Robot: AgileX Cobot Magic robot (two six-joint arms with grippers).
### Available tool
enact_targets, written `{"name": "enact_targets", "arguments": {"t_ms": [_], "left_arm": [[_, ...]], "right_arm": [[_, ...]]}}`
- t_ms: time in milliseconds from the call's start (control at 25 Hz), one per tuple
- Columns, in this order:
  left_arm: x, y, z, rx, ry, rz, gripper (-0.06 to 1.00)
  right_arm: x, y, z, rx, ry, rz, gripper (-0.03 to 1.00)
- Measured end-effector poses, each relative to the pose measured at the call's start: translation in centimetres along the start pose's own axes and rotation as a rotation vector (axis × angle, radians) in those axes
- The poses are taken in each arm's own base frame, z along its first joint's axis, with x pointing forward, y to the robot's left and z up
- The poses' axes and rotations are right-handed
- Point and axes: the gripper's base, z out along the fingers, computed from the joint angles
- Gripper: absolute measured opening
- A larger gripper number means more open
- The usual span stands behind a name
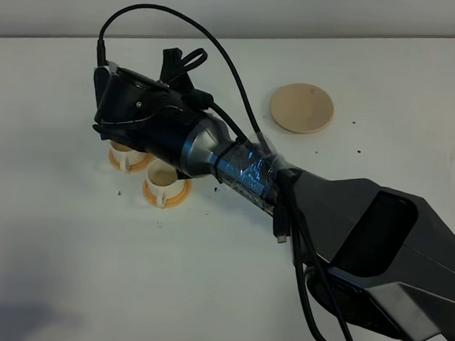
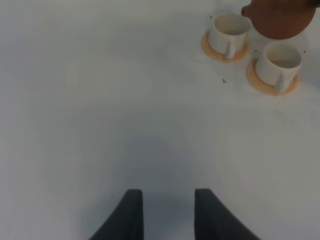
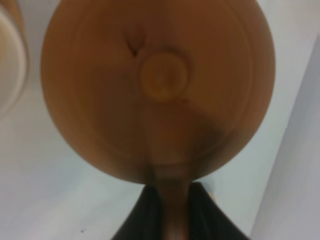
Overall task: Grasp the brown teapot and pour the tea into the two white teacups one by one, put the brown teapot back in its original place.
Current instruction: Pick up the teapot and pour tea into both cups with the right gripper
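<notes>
The brown teapot (image 3: pixel 157 85) fills the right wrist view from above, lid knob in the middle. My right gripper (image 3: pixel 170 217) is shut on its straight handle. In the left wrist view the teapot (image 2: pixel 280 17) hangs just behind the two white teacups, its spout by the rim of one teacup (image 2: pixel 229 29); the other teacup (image 2: pixel 279 62) stands beside it. Both cups (image 1: pixel 128 157) (image 1: pixel 165 187) rest on orange saucers. In the high view my right arm (image 1: pixel 213 150) hides the teapot. The beige coaster (image 1: pixel 302 107) lies bare. My left gripper (image 2: pixel 165 215) is open over bare table.
The white table (image 1: pixel 67 269) runs wide in front of the cups. My right arm stretches across from the lower right with loose black cables (image 1: pixel 219 46) looping above it. Small dark specks dot the surface near the saucers.
</notes>
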Motion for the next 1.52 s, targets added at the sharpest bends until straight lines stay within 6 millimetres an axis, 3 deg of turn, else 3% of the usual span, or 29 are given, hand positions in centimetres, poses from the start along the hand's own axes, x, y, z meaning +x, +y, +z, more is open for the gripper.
{"name": "enact_targets", "arguments": {"t_ms": [520, 840, 1520], "left_arm": [[0.0, 0.0, 0.0, 0.0, 0.0, 0.0, 0.29], [0.0, 0.0, 0.0, 0.0, 0.0, 0.0, 0.29], [0.0, 0.0, 0.0, 0.0, 0.0, 0.0, 0.29]], "right_arm": [[-0.4, -0.1, -0.7, 0.074, 0.028, -0.046, 0.13], [-1.4, 1.4, 0.1, 0.084, 0.048, -0.106, 0.13], [-1.6, 0.9, -0.6, 0.195, 0.095, -0.174, 0.13]]}}
